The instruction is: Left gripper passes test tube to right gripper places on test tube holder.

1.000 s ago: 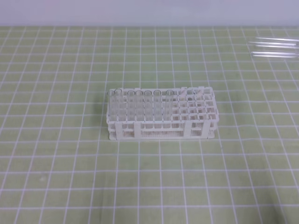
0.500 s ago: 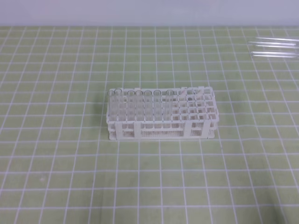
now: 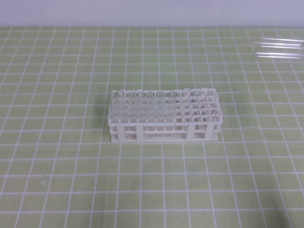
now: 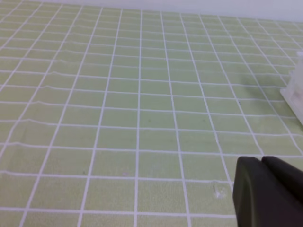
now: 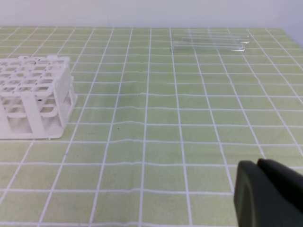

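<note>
On the high view, nothing had changed from a second earlier: the test tube holder sat mid-table on the green grid mat, same spot, with a row of tubes already standing in its left-hand holes. The loose test tubes lay flat at the far right edge, well apart from the holder. Neither of my arms showed up in that view at all.

From the left wrist camera, my left tool was clenched, the two black fingers pressed together with nothing between them, hanging over bare mat. Only a white corner of the holder poked in at the right edge. No tube in sight there.

From the right wrist camera, my right tool was clenched too and empty. The holder stood off to its left, and the loose tubes lay side by side further back on the table, a bit blurry so I couldn't count them for sure.

So since nothing had moved, my guess was the job hadn't really started: no tube picked, no handover yet. The left tool would need to open and reach clear across to that far-right pile first, which looked like an awkward stretch.
</note>
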